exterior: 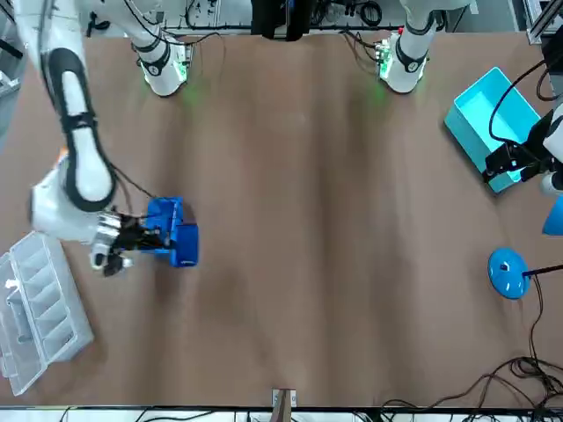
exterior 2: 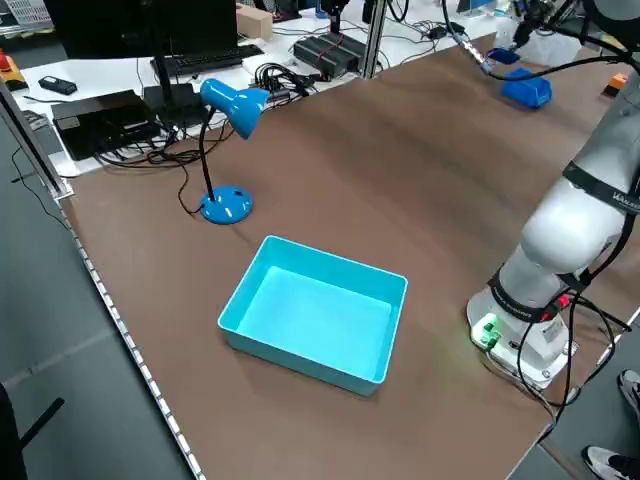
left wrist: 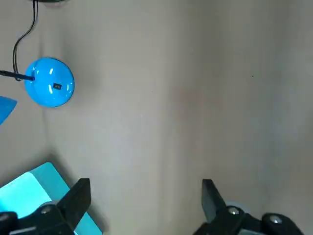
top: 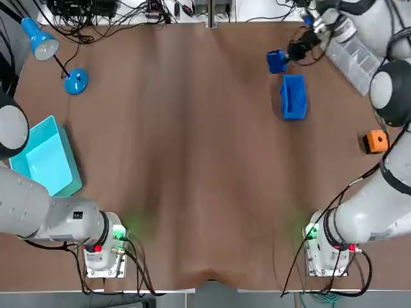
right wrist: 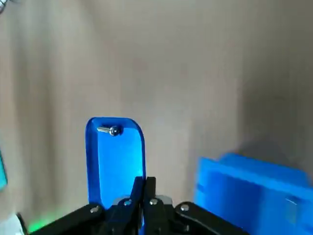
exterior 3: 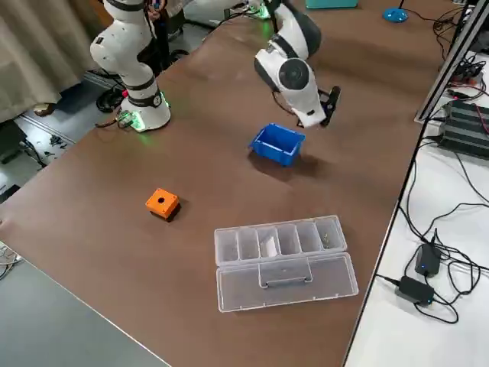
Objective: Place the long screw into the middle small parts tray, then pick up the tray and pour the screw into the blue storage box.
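The long screw [right wrist: 110, 130] is seen lying inside the small blue parts tray [right wrist: 115, 161], at the end away from the fingers. The tray is clamped at its rim by the right gripper [right wrist: 143, 183] and held just beside the blue storage box [top: 293, 96]. The left gripper [left wrist: 145, 190] is held with fingers spread apart over bare tabletop, near a turquoise bin [exterior 2: 310, 320] and a blue desk lamp [exterior 2: 228, 110]. A clear compartment organizer [exterior 3: 283, 256] and an orange block [exterior 3: 161, 202] are set at the table's right side.
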